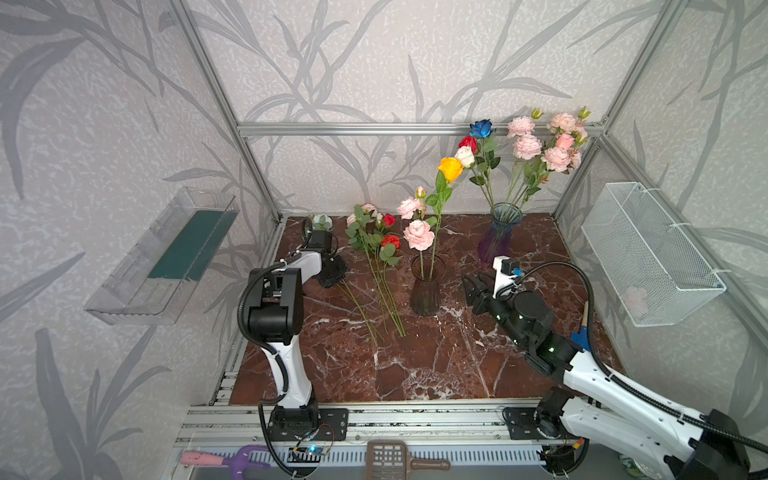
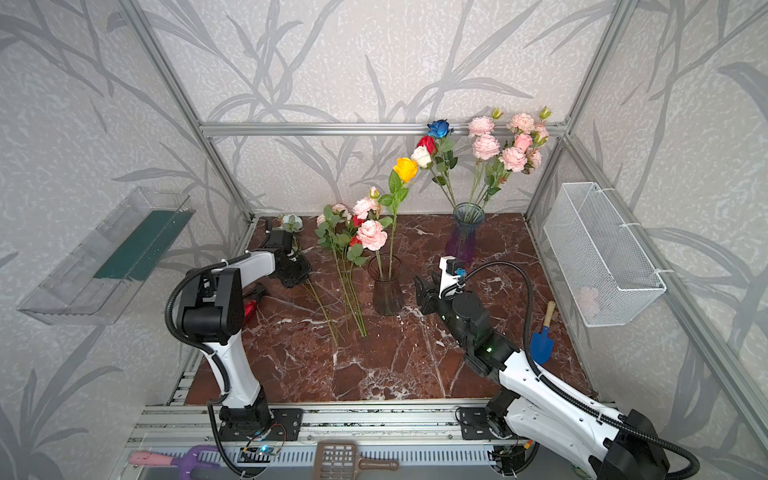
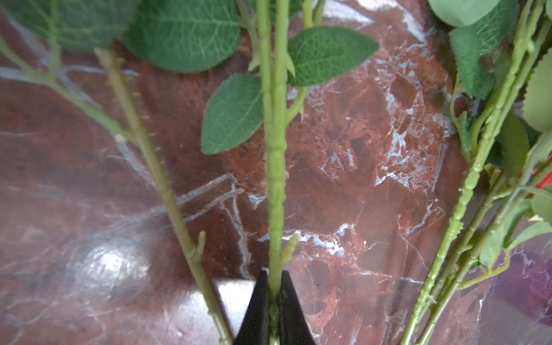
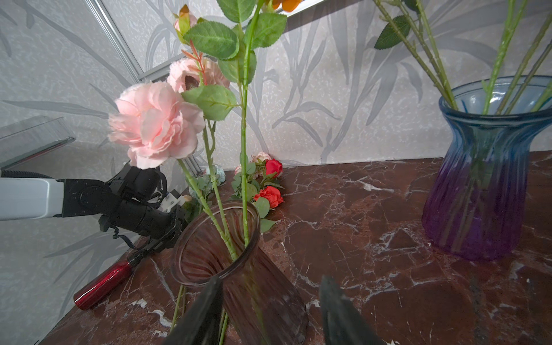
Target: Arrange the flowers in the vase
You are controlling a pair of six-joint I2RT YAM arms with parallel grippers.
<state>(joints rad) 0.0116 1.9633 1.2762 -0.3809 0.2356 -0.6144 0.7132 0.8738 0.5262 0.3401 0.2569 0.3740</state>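
The middle vase (image 1: 424, 291) stands upright near the centre of the worktop (image 1: 415, 365), with two flowers (image 1: 419, 235) standing in it. Behind it and to the right, near the back wall, the rear vase (image 1: 496, 237) holds a taller bunch (image 1: 528, 145). The loose flowers (image 1: 376, 245) lie flat on the worktop left of the middle vase, heads toward the back, stems toward the front. The left pincer (image 3: 274, 286) sits at their left side, closed on one stem (image 3: 275, 194). The right pincer (image 1: 469, 289) is just right of the middle vase, apart from it. A trowel (image 2: 542, 336) lies at the worktop's right edge; a bottle (image 2: 249, 309) lies near its left edge.
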